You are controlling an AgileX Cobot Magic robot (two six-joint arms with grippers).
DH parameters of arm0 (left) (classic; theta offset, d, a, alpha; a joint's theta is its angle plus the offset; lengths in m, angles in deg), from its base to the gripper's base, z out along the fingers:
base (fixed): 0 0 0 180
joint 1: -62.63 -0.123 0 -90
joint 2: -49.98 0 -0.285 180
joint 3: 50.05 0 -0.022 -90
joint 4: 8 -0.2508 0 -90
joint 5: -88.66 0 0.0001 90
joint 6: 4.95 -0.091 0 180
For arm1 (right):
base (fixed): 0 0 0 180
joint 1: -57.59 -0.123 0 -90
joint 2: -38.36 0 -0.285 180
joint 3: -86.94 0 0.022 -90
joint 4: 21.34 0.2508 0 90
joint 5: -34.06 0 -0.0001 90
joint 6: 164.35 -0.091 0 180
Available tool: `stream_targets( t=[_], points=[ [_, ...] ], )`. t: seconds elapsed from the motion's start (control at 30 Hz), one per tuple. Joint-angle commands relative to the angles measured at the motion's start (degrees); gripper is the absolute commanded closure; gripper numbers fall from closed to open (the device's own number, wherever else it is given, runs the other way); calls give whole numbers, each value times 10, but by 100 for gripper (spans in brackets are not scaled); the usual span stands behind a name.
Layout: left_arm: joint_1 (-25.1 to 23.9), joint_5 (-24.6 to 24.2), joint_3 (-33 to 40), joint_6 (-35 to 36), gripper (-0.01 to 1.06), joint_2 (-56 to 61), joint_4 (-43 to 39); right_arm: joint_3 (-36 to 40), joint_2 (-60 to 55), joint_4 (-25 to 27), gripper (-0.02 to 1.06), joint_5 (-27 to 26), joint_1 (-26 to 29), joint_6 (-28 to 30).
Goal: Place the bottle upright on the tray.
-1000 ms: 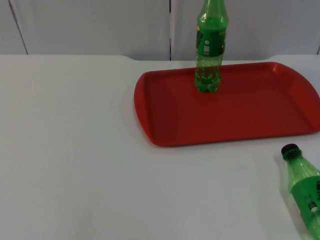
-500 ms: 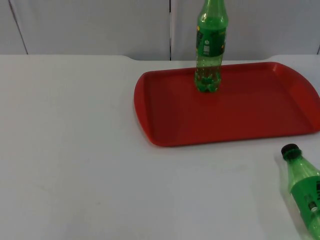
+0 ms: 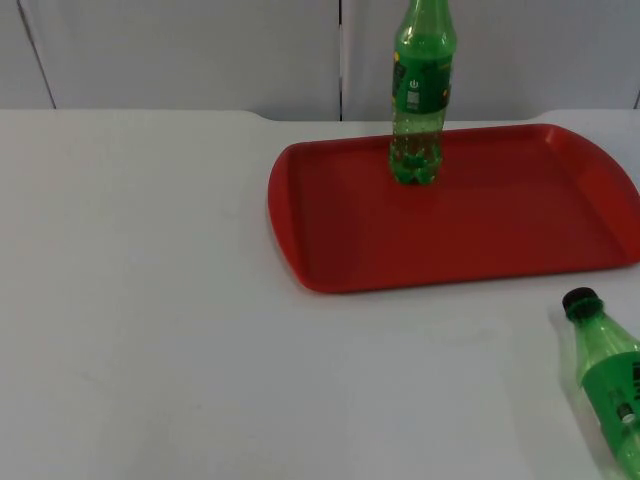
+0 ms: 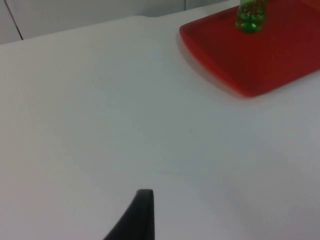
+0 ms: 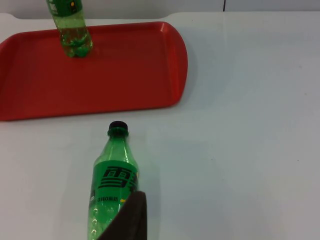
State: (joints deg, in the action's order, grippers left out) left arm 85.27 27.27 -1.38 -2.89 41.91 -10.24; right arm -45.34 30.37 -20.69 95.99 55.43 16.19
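Red tray (image 3: 480, 215): one green bottle (image 3: 420, 100) upright; second bottle (image 3: 610, 375) lying on table (image 3: 150, 300) (black cap). Both grippers' jaw states: cannot tell.

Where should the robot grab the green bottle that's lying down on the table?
Probably around the labelled middle of the lying bottle, coming from above with a finger on each long side. It lies flat on the white table, black cap pointing at the red tray, so the round body is the widest free part. The right gripper hangs just above it.

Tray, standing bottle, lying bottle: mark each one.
tray (image 3: 480, 240), top view, bare floor.
standing bottle (image 3: 421, 95), top view, label.
lying bottle (image 5: 115, 180), right wrist view, label.
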Motion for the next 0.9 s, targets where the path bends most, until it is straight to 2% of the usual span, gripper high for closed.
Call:
stream_targets(
  t=[0.0,0.87],
  points=[
    [0,-2,2,6,0,3,8,-1,2,0,0,-3,4,2],
    [0,-2,2,6,0,3,8,-1,2,-3,0,-3,4,2]
  ],
)
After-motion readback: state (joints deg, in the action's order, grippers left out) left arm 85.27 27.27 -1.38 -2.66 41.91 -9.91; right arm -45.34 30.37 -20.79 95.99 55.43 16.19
